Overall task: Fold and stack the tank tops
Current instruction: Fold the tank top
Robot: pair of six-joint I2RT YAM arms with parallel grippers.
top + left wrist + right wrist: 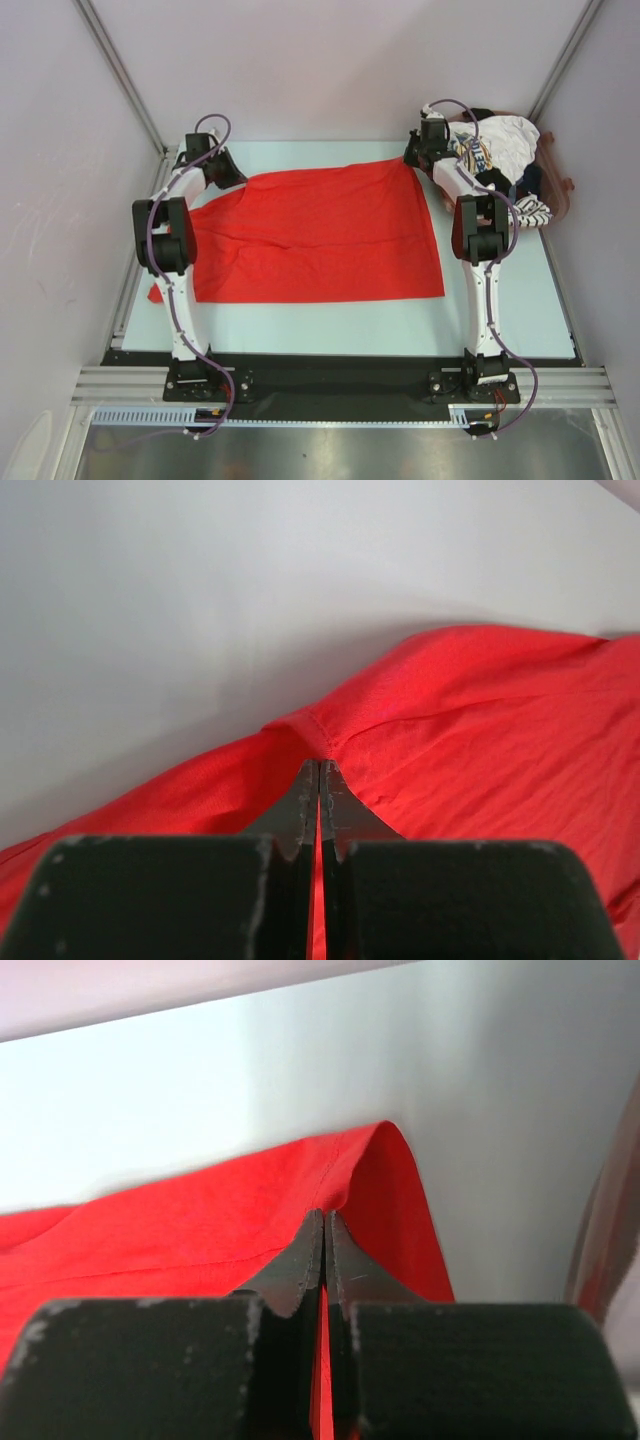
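Brimming basket [562, 180] of tank tops [500, 138]

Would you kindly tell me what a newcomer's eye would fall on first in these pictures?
The bright red tank top spread across the middle of the table dominates. The left gripper and right gripper each pinch a far corner of it, jaws shut on the cloth. A heap of other tank tops sits at the table's far right corner.
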